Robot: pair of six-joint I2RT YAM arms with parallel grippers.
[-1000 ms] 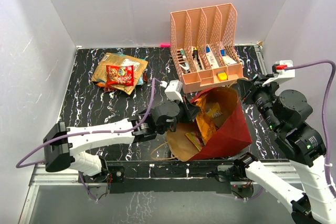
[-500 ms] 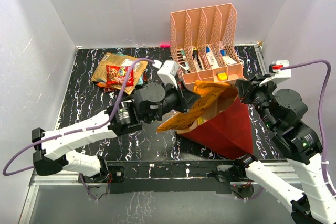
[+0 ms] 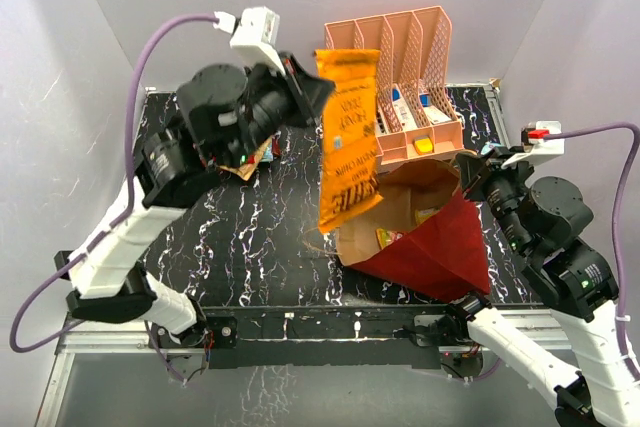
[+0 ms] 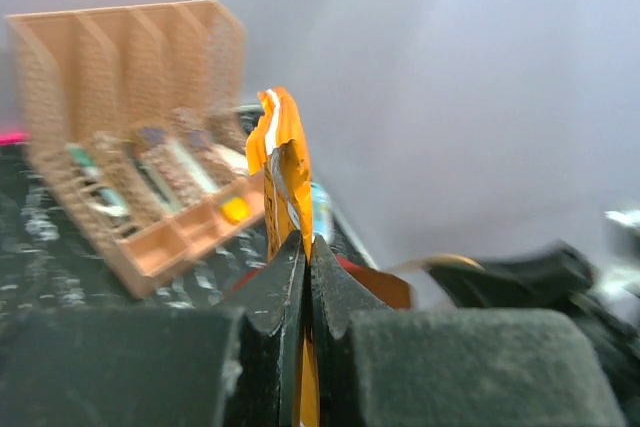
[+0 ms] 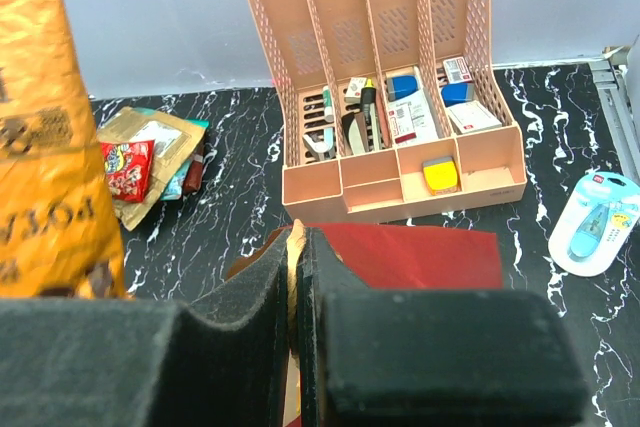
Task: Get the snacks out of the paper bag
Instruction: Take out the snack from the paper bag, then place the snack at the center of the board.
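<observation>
Your left pincer (image 4: 305, 247) is clenched on the long side edge of the orange packet (image 3: 348, 137), near its upper end, jaws pressed flat against the foil. The packet hangs straight down from the grip, high over the tabletop (image 3: 230, 237), just in front of the peach organizer (image 3: 400, 97) and above the bag's open mouth.

Your right pincer (image 5: 297, 247) is clamped on the rim of the paper bag (image 3: 435, 252), holding the bag tipped with its mouth open toward the left arm.

Handling, as a judgement:
- The packet looks light, thin and crinkly.
- It's floppy below the grip, so expect swing if you move fast.
- The foil is probably slick. You have the packet by its side edge, not its top edge.
- Don't squeeze the belly, the contents are likely crushable.

The bag is soft paper, so its rim will fold if pulled hard.

At least two packets (image 3: 387, 238) show inside the bag, low near the mouth and well below the left pincer. The snack pile (image 5: 150, 157) sits at the tabletop's back left, to the left of the organizer, mostly hidden behind the left arm in the top view. That looks like the drop spot, with the hanging packet well apart from it.
</observation>
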